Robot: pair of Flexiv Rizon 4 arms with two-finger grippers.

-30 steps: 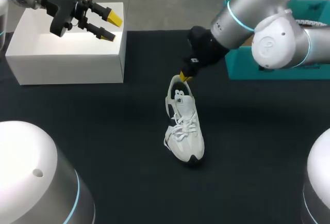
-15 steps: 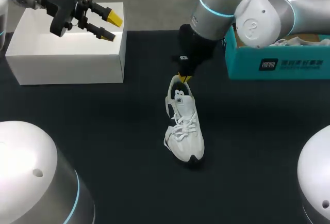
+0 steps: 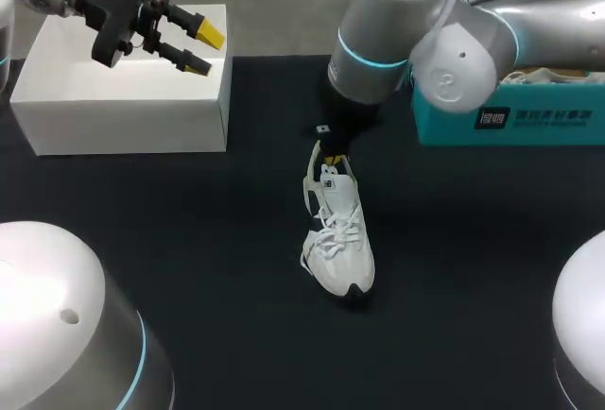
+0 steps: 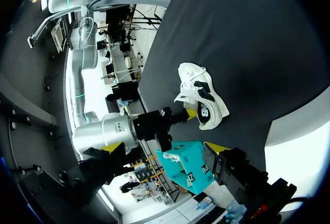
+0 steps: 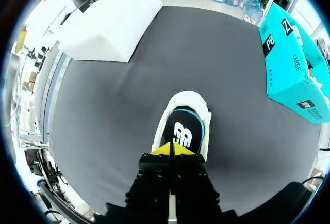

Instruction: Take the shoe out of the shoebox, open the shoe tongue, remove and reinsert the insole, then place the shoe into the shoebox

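A white shoe with a black insole stands on the black table, toe toward the front edge. My right gripper is shut, its yellow tips pressed together inside the shoe's opening, just above the insole. In the right wrist view the right gripper hides the tongue and laces, and I see nothing pinched between the tips. The teal shoebox sits at the back right. My left gripper hangs open and empty above a white box. From the left wrist, the left gripper looks toward the shoe.
The white box stands at the table's back left corner, well apart from the shoe. My right arm's thick wrist link hangs over the table's back middle, beside the teal shoebox. Bare black table surrounds the shoe.
My right arm's wrist has swung left across the shoebox toward the table's middle, and its shut tips have sunk a little into the shoe's opening. The left arm and shoe stayed still.
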